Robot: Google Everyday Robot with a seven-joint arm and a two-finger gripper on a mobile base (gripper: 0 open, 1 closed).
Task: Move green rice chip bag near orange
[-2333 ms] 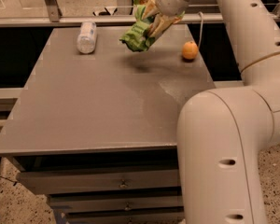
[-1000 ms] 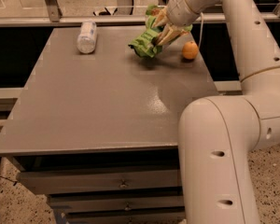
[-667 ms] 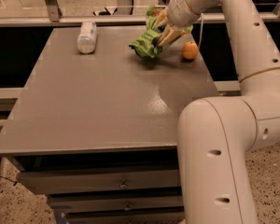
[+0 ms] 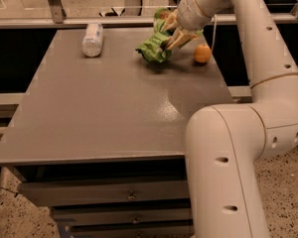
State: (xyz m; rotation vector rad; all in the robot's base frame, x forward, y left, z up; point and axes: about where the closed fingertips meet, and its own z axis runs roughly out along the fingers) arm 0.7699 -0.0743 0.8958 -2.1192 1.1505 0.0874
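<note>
Well to the left of the fingers [image 4: 183,36], a clear plastic bottle [image 4: 93,38] lies on its side on the tabletop [image 4: 114,103]; whether it holds anything cannot be told. The green rice chip bag [image 4: 151,48] is crumpled just left of and below the fingers, which are opening at its upper right part. Its lower edge is at or barely above the tabletop, and nothing shows of what the pouch holds. The gripper [image 4: 172,39] sits over the far right part of the tabletop. Just to the right of the fingers lies the orange [image 4: 202,53], near the bag but not touching it. You look to be at the placing step, with the bag already brought close. The next move calls for you to finish letting go and back away without nudging the orange, which could roll.
</note>
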